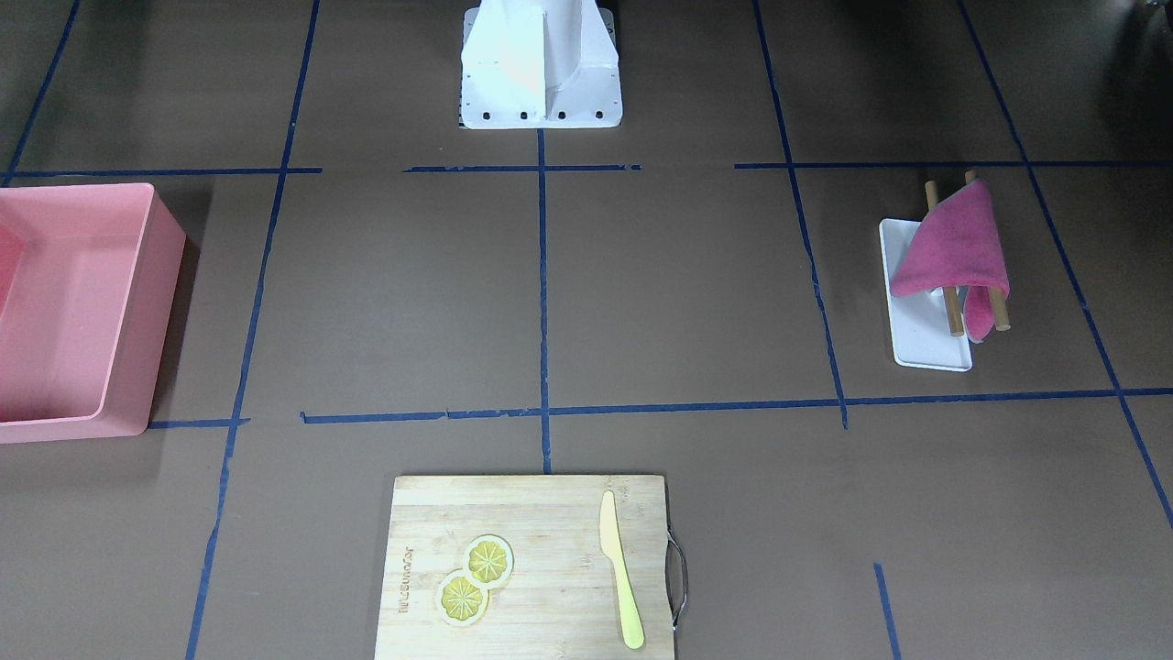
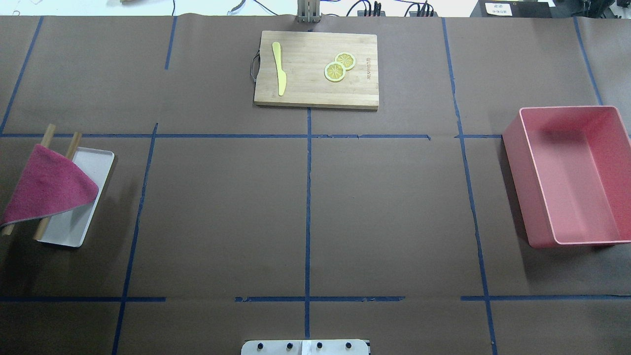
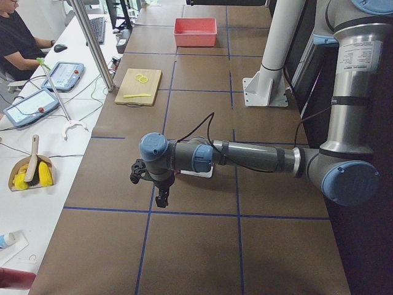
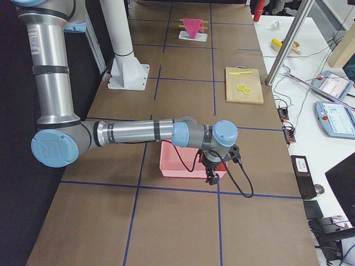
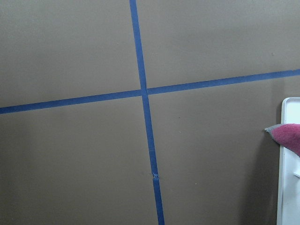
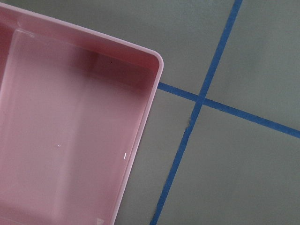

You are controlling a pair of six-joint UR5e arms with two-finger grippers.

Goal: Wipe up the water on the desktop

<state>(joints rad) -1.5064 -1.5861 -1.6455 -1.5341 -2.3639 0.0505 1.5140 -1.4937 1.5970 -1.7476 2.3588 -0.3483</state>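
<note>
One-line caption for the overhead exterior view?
Brown taped desktop: magenta cloth draped over wooden rods, bamboo cutting board with lemon slices and yellow knife, pink bin.

The overhead view looks forward and down from above the robot's base, covering the tabletop to its far edge. The front-facing view looks steeply down from that far edge; both share the cutting board, pink bin and white tray. Side views look along the tabletop from its ends. Wrist cameras sit close above the tape lines, one over the bin's corner, one beside the tray.
</note>
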